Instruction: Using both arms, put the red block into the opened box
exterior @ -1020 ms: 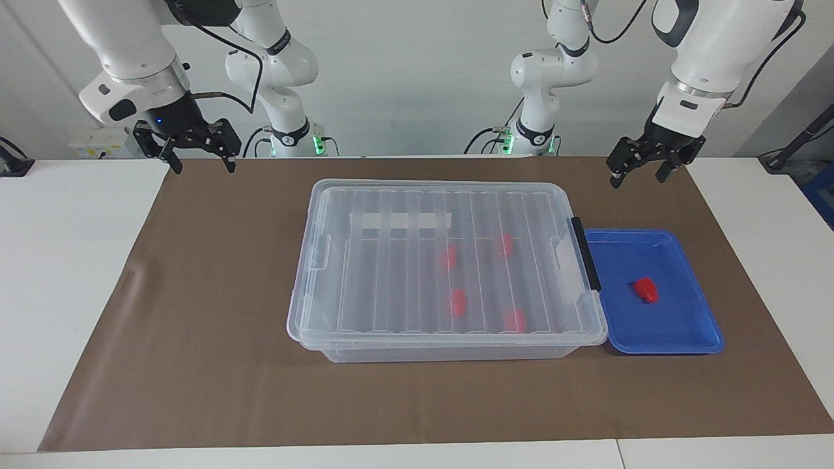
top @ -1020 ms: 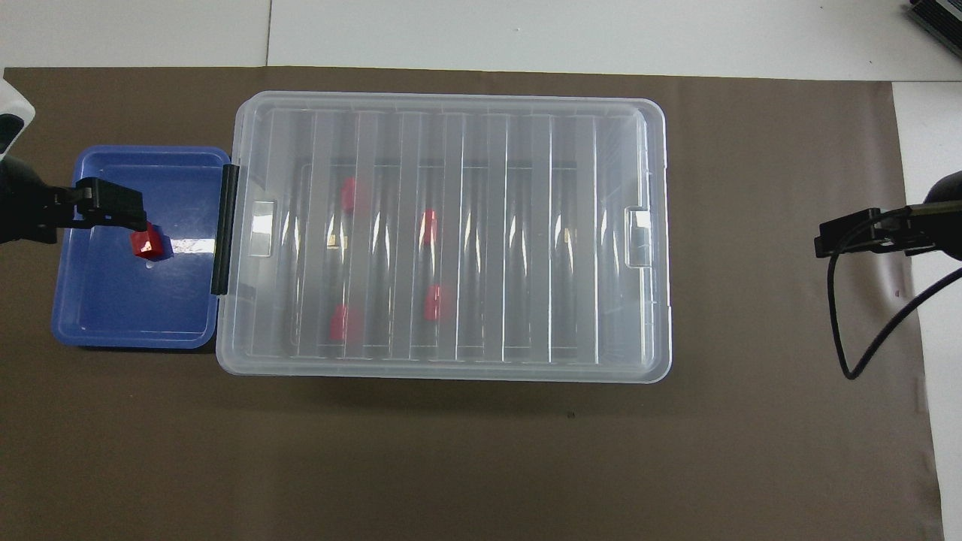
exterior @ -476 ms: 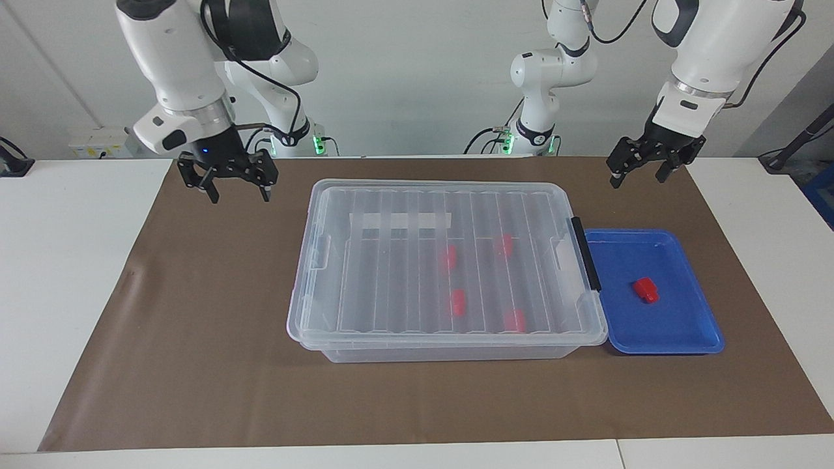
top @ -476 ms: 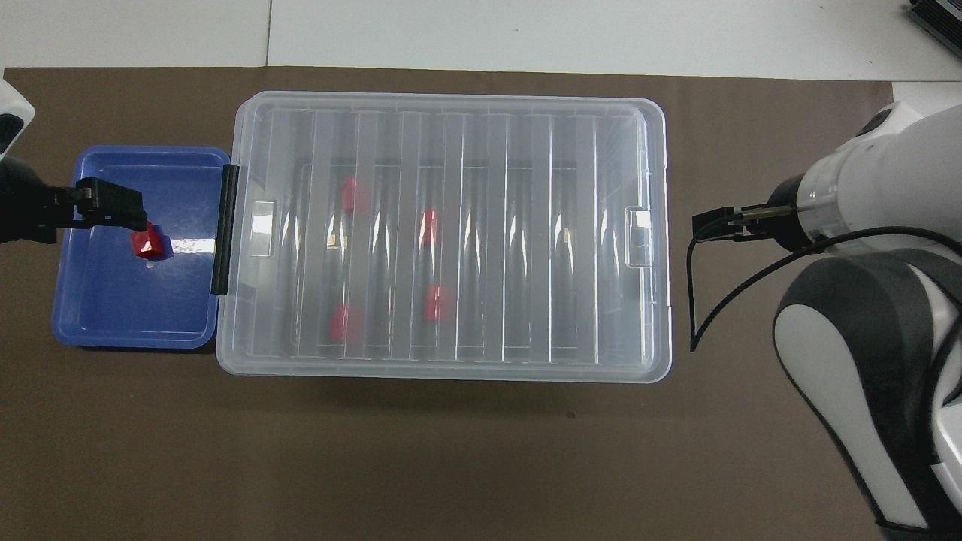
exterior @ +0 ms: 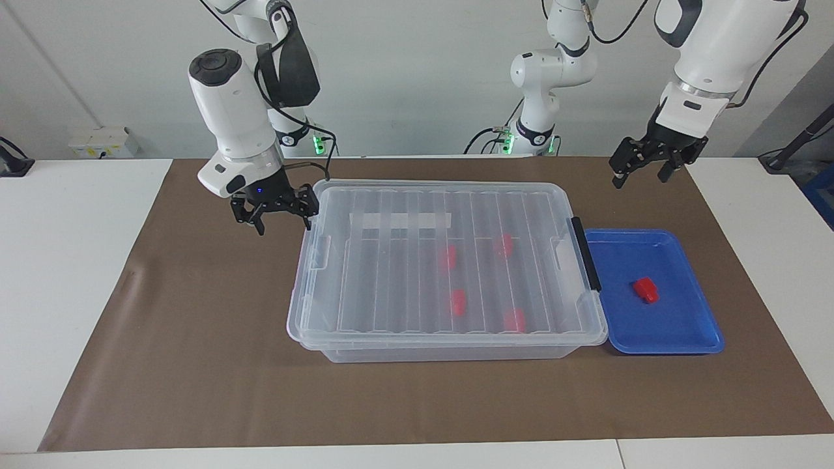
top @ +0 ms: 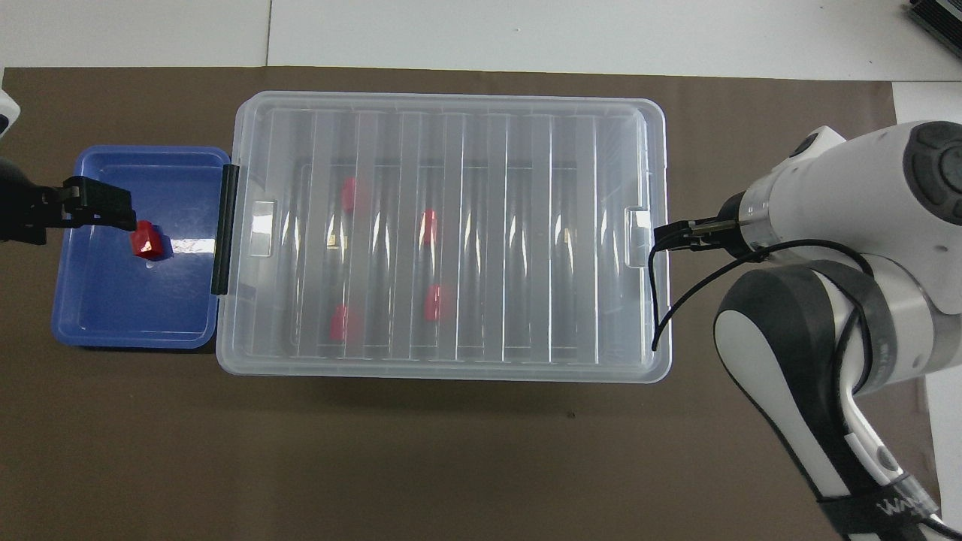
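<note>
One red block lies in the blue tray. The clear box has its ribbed lid lying shut on it, and several more red blocks show through the lid. My right gripper hangs open just beside the box's end toward the right arm's end of the table, close to the lid's rim and handle. My left gripper is raised and open, holding nothing; from above it sits over the blue tray next to the block.
A brown mat covers the table under the box and tray. The tray sits against the box's black clip at the left arm's end. White tabletop borders the mat.
My right arm has swung in from the right arm's end of the table and come down, bringing its open gripper beside the box's end. The left gripper has barely shifted.
</note>
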Controlling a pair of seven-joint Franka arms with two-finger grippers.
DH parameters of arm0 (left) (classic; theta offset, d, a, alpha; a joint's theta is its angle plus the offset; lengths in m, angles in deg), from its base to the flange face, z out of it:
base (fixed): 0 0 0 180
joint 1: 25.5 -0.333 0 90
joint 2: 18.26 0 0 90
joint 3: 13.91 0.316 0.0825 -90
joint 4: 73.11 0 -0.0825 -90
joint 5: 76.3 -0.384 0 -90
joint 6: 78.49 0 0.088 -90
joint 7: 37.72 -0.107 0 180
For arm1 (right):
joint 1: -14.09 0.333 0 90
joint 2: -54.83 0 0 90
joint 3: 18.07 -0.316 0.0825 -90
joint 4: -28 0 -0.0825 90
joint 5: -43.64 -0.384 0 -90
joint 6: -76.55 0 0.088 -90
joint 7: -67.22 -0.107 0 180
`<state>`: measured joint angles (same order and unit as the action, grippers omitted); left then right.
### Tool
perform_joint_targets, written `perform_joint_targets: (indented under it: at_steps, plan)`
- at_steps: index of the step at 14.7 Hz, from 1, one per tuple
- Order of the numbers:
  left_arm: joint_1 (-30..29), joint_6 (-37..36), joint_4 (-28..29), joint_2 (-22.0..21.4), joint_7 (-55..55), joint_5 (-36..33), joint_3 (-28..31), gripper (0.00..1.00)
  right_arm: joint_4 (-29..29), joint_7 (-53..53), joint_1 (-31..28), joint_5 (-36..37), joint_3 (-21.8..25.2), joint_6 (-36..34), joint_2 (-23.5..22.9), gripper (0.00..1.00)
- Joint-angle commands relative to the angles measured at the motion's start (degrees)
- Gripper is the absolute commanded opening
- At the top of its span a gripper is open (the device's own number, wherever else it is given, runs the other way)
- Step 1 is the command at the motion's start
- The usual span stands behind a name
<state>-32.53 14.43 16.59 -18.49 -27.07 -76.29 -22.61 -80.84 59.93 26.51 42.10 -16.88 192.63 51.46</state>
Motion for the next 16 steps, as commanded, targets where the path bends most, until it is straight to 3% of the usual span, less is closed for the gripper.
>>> perform_joint_targets:
  at_steps: [1,3,6,13,16]
  plan:
    - [-2.28,4.35,2.31,-1.62,1.38,0.34,0.08,1.0,-0.84,-0.54,-0.03,-1.0,-0.14,1.52,-0.76,1.0]
    - [-4.82,8.39,7.29,-3.27,-0.27,0.17,0.35,1.0,-0.84,-0.54,-0.03,-1.0,-0.14,1.52,-1.02,1.0]
    - [-8.25,22.35,19.51,-5.66,-10.19,0.17,0.26,1.0,-0.84,-0.71,0.06,0.13,-0.14,2.13,-1.64,1.0]
    - [-8.44,39.07,24.54,5.4,-10.57,0.08,0.35,1.0,-0.58,-2.03,-0.73,5.67,-0.05,2.22,-1.81,1.0]
    - [-9.31,47.58,30.34,6.81,-10.57,0.08,0.35,1.0,-0.05,-2.03,-1.17,7.52,0.13,1.96,-2.16,1.0]
